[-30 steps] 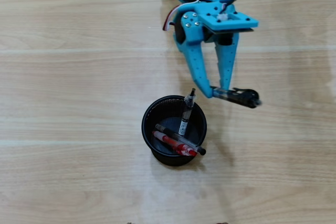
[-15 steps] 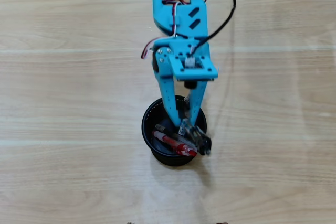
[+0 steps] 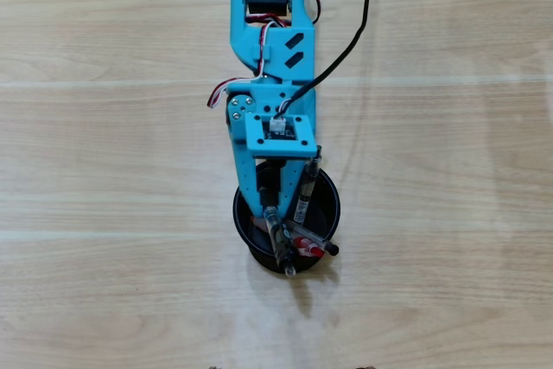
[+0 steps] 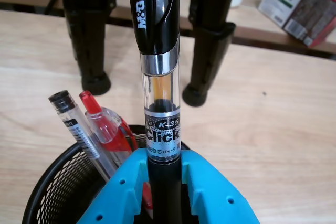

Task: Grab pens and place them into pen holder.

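My blue gripper [image 4: 164, 167] is shut on a black M&G click pen [image 4: 160, 103] and holds it over the black mesh pen holder [image 4: 50, 187]. The pen's lower end is hidden between the jaws. A clear pen with a black cap [image 4: 73, 124] and a red pen [image 4: 107, 129] lean inside the holder. In the overhead view, the gripper [image 3: 289, 212] hangs above the holder [image 3: 330, 205]. There the held pen [image 3: 307, 183] sits between the gripper's fingers, and the black-capped pen [image 3: 281, 248] and red pen [image 3: 311, 246] stick out toward the lower rim.
Two black tripod legs [image 4: 86, 40] [image 4: 210, 40] stand on the wooden table [image 4: 273, 129] beyond the holder. Boxes [image 4: 299, 3] lie at the far right. A black cable [image 3: 350, 45] runs from the arm to the top of the overhead view.
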Motion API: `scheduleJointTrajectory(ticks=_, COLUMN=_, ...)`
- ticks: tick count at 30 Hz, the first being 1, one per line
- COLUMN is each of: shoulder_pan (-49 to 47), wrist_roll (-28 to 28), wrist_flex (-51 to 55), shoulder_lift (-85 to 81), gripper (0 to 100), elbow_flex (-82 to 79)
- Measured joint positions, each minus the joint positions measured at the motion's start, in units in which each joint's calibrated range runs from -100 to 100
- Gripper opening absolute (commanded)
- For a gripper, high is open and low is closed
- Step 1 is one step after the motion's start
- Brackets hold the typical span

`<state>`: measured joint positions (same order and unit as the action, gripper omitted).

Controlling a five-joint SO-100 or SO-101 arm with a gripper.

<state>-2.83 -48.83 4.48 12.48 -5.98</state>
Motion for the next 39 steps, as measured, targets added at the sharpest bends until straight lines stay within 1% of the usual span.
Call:
scheduleJointTrajectory(ticks=14, shoulder_pan=-0.08, wrist_roll=0.16, wrist_flex=0.00, shoulder_lift=0.00, gripper=10, elbow_flex=0.00)
scheduleJointTrajectory(ticks=19, shoulder_pan=-0.08, wrist_roll=4.75, wrist_flex=1.46, shoulder_lift=-5.25, gripper=10, elbow_flex=0.00)
scheduleJointTrajectory(ticks=21, shoulder_pan=-0.68, wrist_roll=7.09, wrist_flex=6.20, shoulder_lift=-9.56, gripper=10, elbow_flex=0.09)
scheduleJointTrajectory(ticks=23, shoulder_pan=-1.52, wrist_roll=10.07, wrist_flex=14.13, shoulder_lift=-14.13, gripper=10, elbow_flex=0.09)
scheduleJointTrajectory(ticks=28, shoulder_pan=-1.35, wrist_roll=16.95, wrist_flex=40.14, shoulder_lift=-25.56, gripper=10, elbow_flex=0.09)
scheduleJointTrajectory(ticks=31, shoulder_pan=-1.52, wrist_roll=19.93, wrist_flex=55.64, shoulder_lift=-30.89, gripper=10, elbow_flex=-0.89)
scheduleJointTrajectory(ticks=33, shoulder_pan=-2.03, wrist_roll=21.86, wrist_flex=64.00, shoulder_lift=-34.19, gripper=10, elbow_flex=-3.63)
scheduleJointTrajectory(ticks=35, shoulder_pan=-2.03, wrist_roll=24.62, wrist_flex=68.22, shoulder_lift=-37.16, gripper=10, elbow_flex=-7.08)
scheduleJointTrajectory(ticks=39, shoulder_pan=-3.46, wrist_roll=32.55, wrist_flex=68.39, shoulder_lift=-43.00, gripper=10, elbow_flex=-15.49)
